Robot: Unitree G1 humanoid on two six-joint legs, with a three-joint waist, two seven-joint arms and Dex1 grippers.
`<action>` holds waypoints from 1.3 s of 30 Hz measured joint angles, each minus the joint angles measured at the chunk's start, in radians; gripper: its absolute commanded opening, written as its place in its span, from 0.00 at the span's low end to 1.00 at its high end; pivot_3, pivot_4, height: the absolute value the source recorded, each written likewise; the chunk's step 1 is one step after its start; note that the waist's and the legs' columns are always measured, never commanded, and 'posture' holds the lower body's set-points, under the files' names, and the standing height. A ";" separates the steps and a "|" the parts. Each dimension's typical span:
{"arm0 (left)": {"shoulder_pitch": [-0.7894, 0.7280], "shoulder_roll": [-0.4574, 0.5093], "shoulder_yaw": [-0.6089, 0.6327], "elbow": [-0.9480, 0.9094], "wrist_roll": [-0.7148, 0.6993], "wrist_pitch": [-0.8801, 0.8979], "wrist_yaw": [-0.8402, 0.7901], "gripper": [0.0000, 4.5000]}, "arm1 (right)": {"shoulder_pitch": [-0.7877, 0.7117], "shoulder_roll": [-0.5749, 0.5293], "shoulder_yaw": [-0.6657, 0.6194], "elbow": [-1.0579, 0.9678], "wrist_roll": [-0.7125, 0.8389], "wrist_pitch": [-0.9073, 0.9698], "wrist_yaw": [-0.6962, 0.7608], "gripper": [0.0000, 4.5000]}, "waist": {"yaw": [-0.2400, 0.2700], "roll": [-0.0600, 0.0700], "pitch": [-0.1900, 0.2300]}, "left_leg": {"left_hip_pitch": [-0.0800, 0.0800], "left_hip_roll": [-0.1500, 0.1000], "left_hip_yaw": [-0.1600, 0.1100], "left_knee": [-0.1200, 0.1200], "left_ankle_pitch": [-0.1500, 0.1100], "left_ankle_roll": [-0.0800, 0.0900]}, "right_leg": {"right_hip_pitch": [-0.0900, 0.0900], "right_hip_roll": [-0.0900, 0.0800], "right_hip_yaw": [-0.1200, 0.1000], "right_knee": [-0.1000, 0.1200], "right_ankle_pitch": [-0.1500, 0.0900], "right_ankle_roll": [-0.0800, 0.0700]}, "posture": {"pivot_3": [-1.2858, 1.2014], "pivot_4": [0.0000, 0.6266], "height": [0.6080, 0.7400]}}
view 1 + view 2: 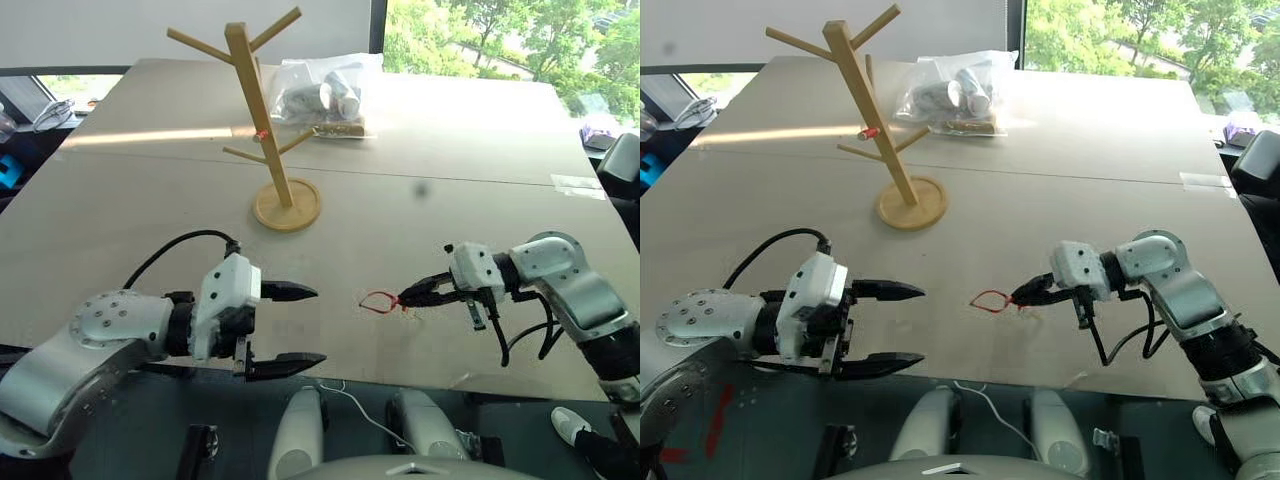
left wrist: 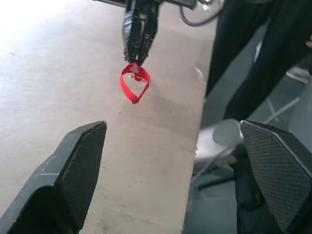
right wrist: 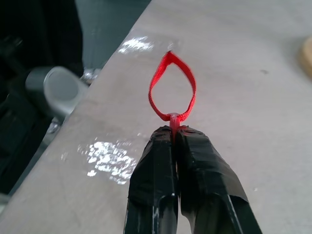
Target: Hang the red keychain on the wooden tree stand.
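Red keychain (image 3: 171, 87) clenched in right gripper (image 3: 174, 132) fingers; left gripper (image 1: 290, 328) fingers spread, empty.

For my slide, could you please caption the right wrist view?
Right gripper shut on the red keychain, its loop above the table.

head: down over table (image 1: 420, 150) | wrists: close, facing keychain (image 3: 171, 87)

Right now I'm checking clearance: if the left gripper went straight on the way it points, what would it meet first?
Probably the red keychain, pinched in the right gripper straight ahead of the open left gripper; depth is uncertain.
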 measured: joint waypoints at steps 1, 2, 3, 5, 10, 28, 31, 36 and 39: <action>-0.011 0.000 0.021 0.000 -0.031 0.021 0.024 1.00 | 0.009 0.013 -0.020 -0.025 0.013 0.036 -0.040 0.01 | 0.000 0.000 0.000 | 0.000 0.000 0.000 0.000 0.000 0.000 | 0.000 0.000 0.000 0.000 0.000 0.000 | 0.52 0.24 1.00; -0.017 0.000 0.041 0.002 -0.056 0.037 0.045 1.00 | 0.014 0.033 -0.036 -0.040 0.022 0.061 -0.076 0.01 | 0.000 0.000 0.000 | 0.000 0.000 0.000 0.000 0.000 0.000 | 0.000 0.000 0.000 0.000 0.000 0.000 | 0.52 0.24 1.00; -0.035 0.000 0.071 0.007 -0.099 0.068 0.090 1.00 | 0.015 0.067 -0.057 -0.069 0.031 0.104 -0.143 0.01 | -0.001 0.000 0.000 | 0.000 0.000 0.000 0.000 0.000 0.000 | 0.000 0.000 0.000 0.000 0.000 0.000 | 0.52 0.24 1.00; -0.052 0.000 0.121 0.011 -0.162 0.102 0.156 1.00 | 0.014 0.121 -0.075 -0.117 0.048 0.156 -0.237 0.01 | -0.002 0.000 0.000 | 0.000 0.000 0.000 0.000 0.000 0.000 | 0.000 0.000 0.000 0.000 0.000 0.000 | 0.52 0.24 1.00; -0.103 -0.040 0.219 0.032 -0.357 0.153 0.411 1.00 | -0.008 0.270 -0.087 -0.188 0.054 0.243 -0.441 0.01 | 0.001 0.000 0.000 | -0.001 0.000 -0.001 0.000 0.000 0.000 | 0.000 0.000 0.000 0.000 0.000 0.000 | 0.52 0.24 1.00; -0.024 -0.061 0.452 0.090 -0.606 0.127 0.761 1.00 | -0.297 0.633 0.075 0.163 -0.261 -0.053 -0.663 0.01 | 0.001 -0.001 0.000 | -0.001 0.000 0.000 -0.001 0.000 -0.001 | -0.002 0.000 0.000 0.000 0.000 0.000 | 0.52 0.24 1.00; 0.007 -0.062 0.477 0.108 -0.596 0.125 0.746 1.00 | -0.338 0.663 0.085 0.223 -0.292 -0.072 -0.686 0.01 | -0.001 -0.001 0.000 | -0.001 0.000 0.000 -0.001 0.000 -0.001 | -0.002 0.000 0.000 0.000 0.000 0.000 | 0.52 0.24 1.00; 0.025 -0.064 0.478 0.109 -0.580 0.108 0.734 1.00 | -0.360 0.675 0.085 0.267 -0.327 -0.119 -0.711 0.01 | 0.002 -0.001 0.000 | -0.001 0.000 0.000 -0.001 0.000 -0.001 | -0.002 -0.001 0.000 0.000 0.000 0.000 | 0.52 0.24 1.00; 0.028 -0.064 0.478 0.109 -0.574 0.102 0.725 1.00 | -0.360 0.672 0.084 0.287 -0.339 -0.133 -0.718 0.01 | 0.001 -0.001 0.000 | -0.001 0.000 0.000 -0.001 0.000 -0.001 | -0.002 0.000 0.000 0.000 0.000 0.000 | 0.52 0.24 1.00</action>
